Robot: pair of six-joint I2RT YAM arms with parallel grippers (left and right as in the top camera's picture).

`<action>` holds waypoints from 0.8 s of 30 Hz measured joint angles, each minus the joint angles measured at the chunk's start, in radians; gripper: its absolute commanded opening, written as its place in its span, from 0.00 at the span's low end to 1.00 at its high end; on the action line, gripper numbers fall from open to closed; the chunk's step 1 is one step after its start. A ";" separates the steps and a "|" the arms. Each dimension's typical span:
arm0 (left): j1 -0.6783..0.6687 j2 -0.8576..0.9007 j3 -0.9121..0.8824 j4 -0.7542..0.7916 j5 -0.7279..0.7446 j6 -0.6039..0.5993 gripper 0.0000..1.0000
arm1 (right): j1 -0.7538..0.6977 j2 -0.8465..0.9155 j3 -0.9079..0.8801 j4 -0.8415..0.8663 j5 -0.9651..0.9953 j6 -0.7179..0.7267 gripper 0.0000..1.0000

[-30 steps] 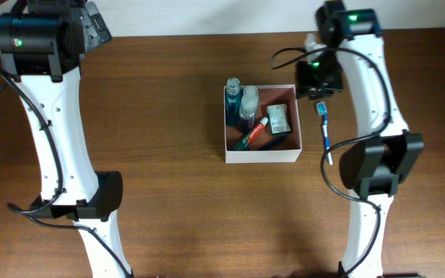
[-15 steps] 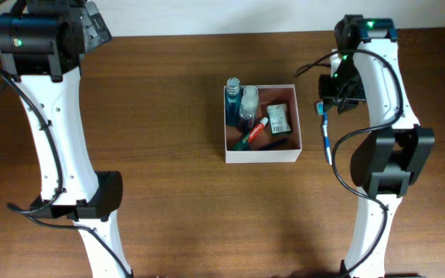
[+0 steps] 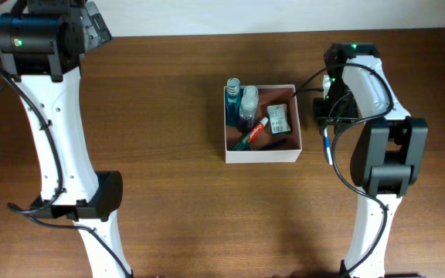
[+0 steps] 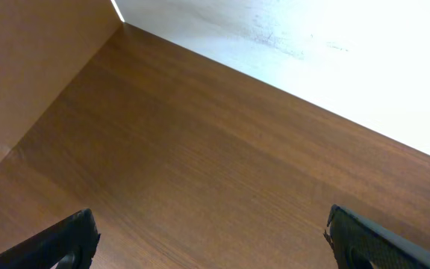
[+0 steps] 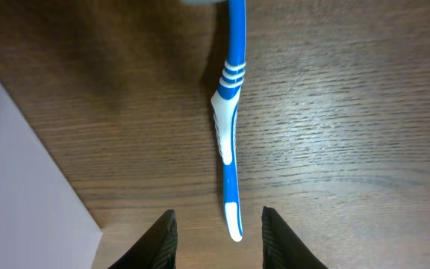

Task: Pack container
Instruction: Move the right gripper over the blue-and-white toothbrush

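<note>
Just right of the one container (image 3: 263, 158), which holds two bottles (image 3: 249, 100), one toothbrush (image 5: 226, 134) lies on the table (image 3: 168, 116). Right gripper (image 5: 219, 228) hovers part-open over its end, gripping nothing; left gripper (image 4: 211, 232) gapes wide, empty.

The toothbrush (image 5: 228, 149) is coloured blue and white, with thin white stripes across its neck. The container (image 3: 263, 157) is walled in white and lined pinkish-brown. The surface (image 3: 168, 116) is grained in dark brown wood
</note>
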 measured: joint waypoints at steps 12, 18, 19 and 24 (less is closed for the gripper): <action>0.000 0.000 0.000 0.000 0.000 0.000 0.99 | 0.000 0.000 -0.039 0.029 0.000 0.000 0.32; 0.000 0.000 0.000 0.000 0.000 0.000 0.99 | 0.000 0.000 -0.082 0.091 0.000 -0.002 0.32; 0.000 0.000 0.000 0.000 0.000 0.000 0.99 | 0.000 0.000 -0.086 0.098 0.000 -0.003 0.32; 0.000 0.000 0.000 0.000 0.000 0.000 0.99 | 0.000 0.000 -0.099 0.126 0.000 -0.004 0.32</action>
